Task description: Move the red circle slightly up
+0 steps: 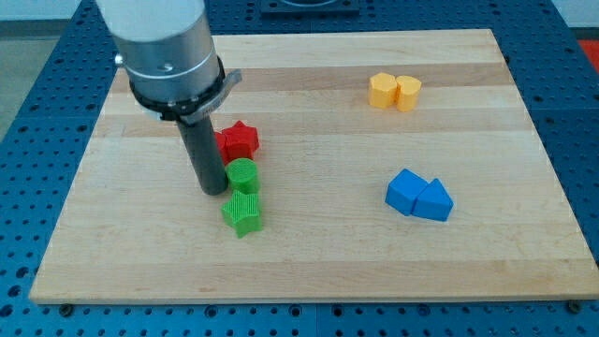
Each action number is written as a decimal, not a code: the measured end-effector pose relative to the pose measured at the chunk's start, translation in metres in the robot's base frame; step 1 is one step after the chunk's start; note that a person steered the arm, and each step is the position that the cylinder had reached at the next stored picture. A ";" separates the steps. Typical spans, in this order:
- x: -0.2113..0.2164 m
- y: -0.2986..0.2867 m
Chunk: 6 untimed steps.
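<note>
Rod (201, 140) without gripper, so nothing is held, meets the counter (309, 267) at my tip (213, 192), just left of the green circle (242, 175). Red block (239, 140), star-like, sits just above that circle, beside the rod; part of the red circle shows between them.

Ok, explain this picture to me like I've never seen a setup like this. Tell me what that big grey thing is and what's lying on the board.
The big grey cylinder is the end of a robot arm. It has no hand, only a dark rod, and my tip slides along the wooden board to push blocks; nothing is held. There is one camera, looking down at the board from a slant.

My tip sits just left of the green round block. Below that is a green star, above it a red star. Part of a red circle shows between the rod and the red star; the rod hides the rest. At the view's top right are two yellow blocks, at the right two blue blocks.
</note>
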<state>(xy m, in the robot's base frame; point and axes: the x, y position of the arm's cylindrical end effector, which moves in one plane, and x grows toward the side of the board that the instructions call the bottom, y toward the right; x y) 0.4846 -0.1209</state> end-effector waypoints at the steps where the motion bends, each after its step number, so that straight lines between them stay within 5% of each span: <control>1: -0.004 -0.001; 6: -0.073 -0.009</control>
